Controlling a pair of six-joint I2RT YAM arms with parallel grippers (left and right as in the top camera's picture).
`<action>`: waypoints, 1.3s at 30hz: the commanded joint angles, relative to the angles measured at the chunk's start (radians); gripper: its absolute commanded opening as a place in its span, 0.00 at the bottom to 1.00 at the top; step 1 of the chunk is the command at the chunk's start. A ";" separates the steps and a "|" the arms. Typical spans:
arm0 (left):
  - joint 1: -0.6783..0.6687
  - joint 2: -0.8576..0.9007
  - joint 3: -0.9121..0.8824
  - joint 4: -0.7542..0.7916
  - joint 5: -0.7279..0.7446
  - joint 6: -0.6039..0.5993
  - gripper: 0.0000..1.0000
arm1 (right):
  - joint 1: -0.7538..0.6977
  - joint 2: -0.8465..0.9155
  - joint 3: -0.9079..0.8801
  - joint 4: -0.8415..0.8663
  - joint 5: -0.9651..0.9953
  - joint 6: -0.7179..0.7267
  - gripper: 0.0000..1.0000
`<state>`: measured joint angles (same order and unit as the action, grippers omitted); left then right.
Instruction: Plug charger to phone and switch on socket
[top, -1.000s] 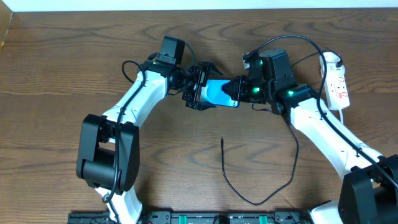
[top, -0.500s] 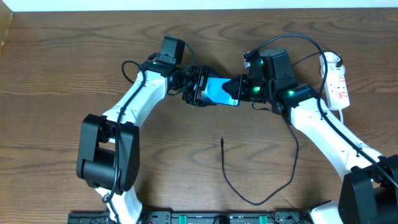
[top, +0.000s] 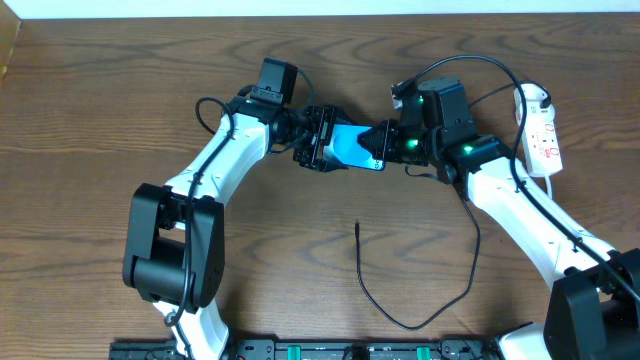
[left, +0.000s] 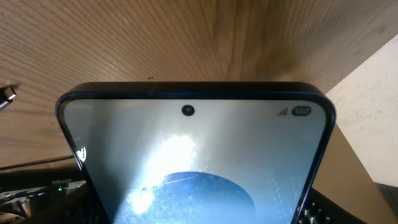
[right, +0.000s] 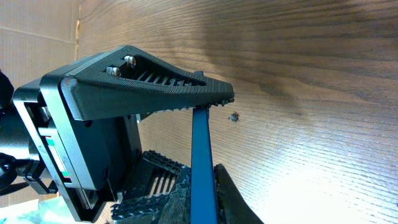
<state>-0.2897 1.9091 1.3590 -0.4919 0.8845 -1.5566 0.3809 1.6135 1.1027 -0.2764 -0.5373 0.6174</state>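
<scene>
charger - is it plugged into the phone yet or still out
Out. The connector tip of the charger lies loose on the table, clearly apart from the phone in the overhead view.

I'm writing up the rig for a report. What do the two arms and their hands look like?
Both the left arm and right arm have white link shells with black joints and thin black cables alongside. The left hand and right hand are black, with ribbed, wedge-shaped fingers. Green lights glow near the right wrist.
</scene>
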 joint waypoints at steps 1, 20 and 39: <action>0.003 -0.022 0.026 0.008 -0.006 0.010 0.37 | 0.004 -0.003 0.014 -0.004 -0.052 0.007 0.01; 0.004 -0.022 0.026 0.008 -0.003 0.010 0.96 | 0.004 -0.003 0.014 -0.004 -0.044 0.006 0.01; 0.110 -0.023 0.026 0.124 0.208 0.086 0.97 | -0.095 -0.003 0.014 0.000 -0.014 0.081 0.01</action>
<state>-0.1848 1.9091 1.3598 -0.3912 1.0447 -1.4952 0.3031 1.6135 1.1027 -0.2871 -0.5400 0.6403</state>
